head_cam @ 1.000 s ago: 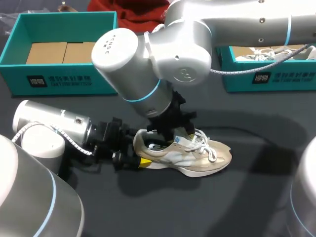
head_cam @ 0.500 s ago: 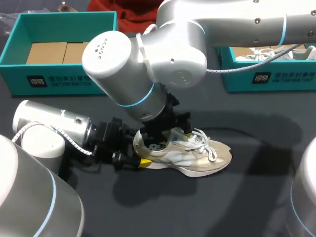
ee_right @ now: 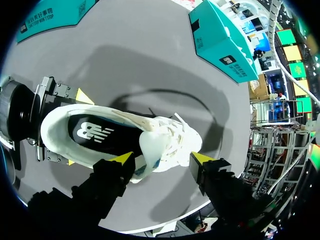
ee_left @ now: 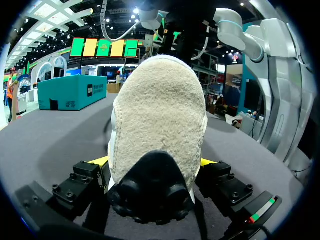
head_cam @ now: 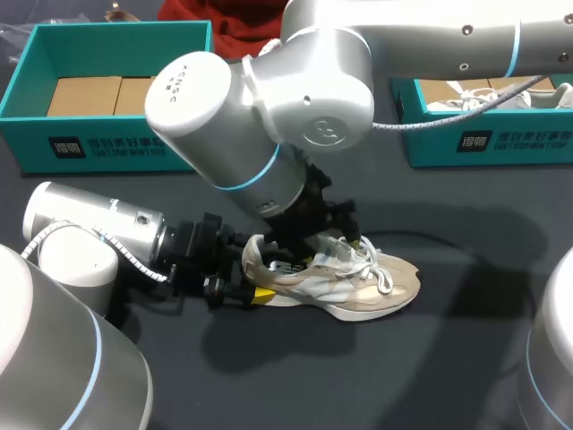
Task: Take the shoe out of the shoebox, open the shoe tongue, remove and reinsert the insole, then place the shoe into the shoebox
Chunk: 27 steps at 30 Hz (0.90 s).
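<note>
L tool [head_cam: 240,293] lies low on the worktop [head_cam: 421,376], coming in from the L side, and is clamped on the heel of the shoe [head_cam: 358,285]. In the L wrist view the suede heel fills the gap, w/ a yellow tip tight against each side.

R tool [ee_right: 161,158] hangs over the shoe from above, fingers wide. In the R wrist view one yellow tip is beside the tongue and the other near the toe end, w/ the laced part of the shoe between them. Can't tell if either tip touches. In the head view the R arm's big wrist hides most of this tool.

Shoe is out of any box, upright on its sole about mid-worktop, heel toward the L arm and toe toward the R side. It is beige and white, w/ white laces [head_cam: 376,264] loose over the front. A dark insole [ee_right: 107,137] lies inside, seen through the collar.

L shoebox [head_cam: 116,148], teal, sits at the far L w/ cardboard [head_cam: 89,94] in it, well apart from the shoe. R shoebox [head_cam: 501,143], teal, sits at the far R w/ a white shoe [head_cam: 466,98] in it, also well apart.
</note>
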Motion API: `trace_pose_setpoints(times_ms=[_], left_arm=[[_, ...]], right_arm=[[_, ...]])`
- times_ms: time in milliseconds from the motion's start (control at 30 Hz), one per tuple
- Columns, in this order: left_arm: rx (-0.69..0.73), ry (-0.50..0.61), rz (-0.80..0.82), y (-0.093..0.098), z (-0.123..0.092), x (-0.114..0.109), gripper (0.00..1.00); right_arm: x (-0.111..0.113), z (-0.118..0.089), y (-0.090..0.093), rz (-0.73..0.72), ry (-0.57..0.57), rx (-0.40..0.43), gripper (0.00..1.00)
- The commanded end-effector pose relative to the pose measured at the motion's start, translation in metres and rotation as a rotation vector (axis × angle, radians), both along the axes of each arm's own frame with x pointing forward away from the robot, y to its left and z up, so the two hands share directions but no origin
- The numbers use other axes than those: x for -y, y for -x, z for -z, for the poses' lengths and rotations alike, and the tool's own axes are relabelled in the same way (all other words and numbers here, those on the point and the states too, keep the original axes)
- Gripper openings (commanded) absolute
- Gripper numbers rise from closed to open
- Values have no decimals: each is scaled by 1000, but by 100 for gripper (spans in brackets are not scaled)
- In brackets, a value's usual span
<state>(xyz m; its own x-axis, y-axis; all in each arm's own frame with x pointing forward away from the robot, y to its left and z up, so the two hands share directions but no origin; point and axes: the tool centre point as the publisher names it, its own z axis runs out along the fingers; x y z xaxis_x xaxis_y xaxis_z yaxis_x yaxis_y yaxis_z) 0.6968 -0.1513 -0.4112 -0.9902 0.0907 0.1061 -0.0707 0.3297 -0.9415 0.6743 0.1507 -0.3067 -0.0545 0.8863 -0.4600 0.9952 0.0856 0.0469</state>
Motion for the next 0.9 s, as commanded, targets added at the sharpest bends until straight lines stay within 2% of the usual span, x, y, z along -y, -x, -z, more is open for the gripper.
trace_pose_setpoints(times_ms=[33, 267, 467, 733, 900], left_arm=[[0, -2, 0, 1, 5, 2, 0], [0, -2, 0, 1, 5, 2, 0], [0, -2, 0, 1, 5, 2, 0], [0, -2, 0, 1, 5, 2, 0], [0, -2, 0, 1, 5, 2, 0]], right_arm=[[3, -5, 4, 514, -49, 263, 68], [2, -1, 3, 507, -66, 226, 60], [0, -2, 12, 515, -56, 208, 60], [16, -6, 22, 556, -61, 195, 58], [16, 7, 18, 535, -117, 172, 55]])
